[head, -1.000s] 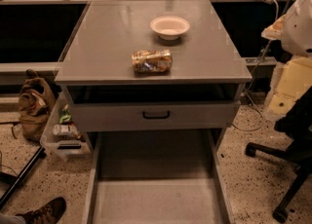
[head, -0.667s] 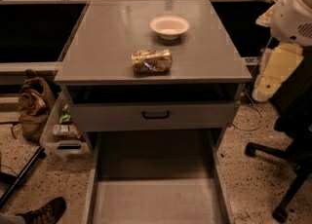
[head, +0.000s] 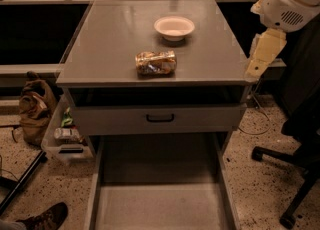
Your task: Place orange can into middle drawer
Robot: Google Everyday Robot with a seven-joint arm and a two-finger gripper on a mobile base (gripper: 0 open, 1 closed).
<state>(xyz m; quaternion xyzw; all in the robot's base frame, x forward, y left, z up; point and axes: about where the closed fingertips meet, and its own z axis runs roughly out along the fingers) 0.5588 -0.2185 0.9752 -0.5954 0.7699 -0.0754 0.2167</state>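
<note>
The orange can [head: 155, 62] lies on its side on the grey cabinet top [head: 115, 39], near the front middle. The middle drawer [head: 160, 206] is pulled out low at the front, its flat grey floor bare. Above it is the shut drawer front with a small black handle [head: 160, 118]. My gripper [head: 262, 54] hangs at the cabinet's right edge, on a white and cream arm coming in from the top right. It is to the right of the can, well apart from it, and holds nothing that I can see.
A white round bowl [head: 174, 26] stands on the top behind the can. A brown bag [head: 35, 109] and a clear bin [head: 65, 136] sit on the floor at the left. A black chair base [head: 290, 174] is at the right, a shoe [head: 45, 217] at the bottom left.
My arm and gripper have moved to the left, closer to the cabinet's right edge. The can, the bowl and the drawers have not moved.
</note>
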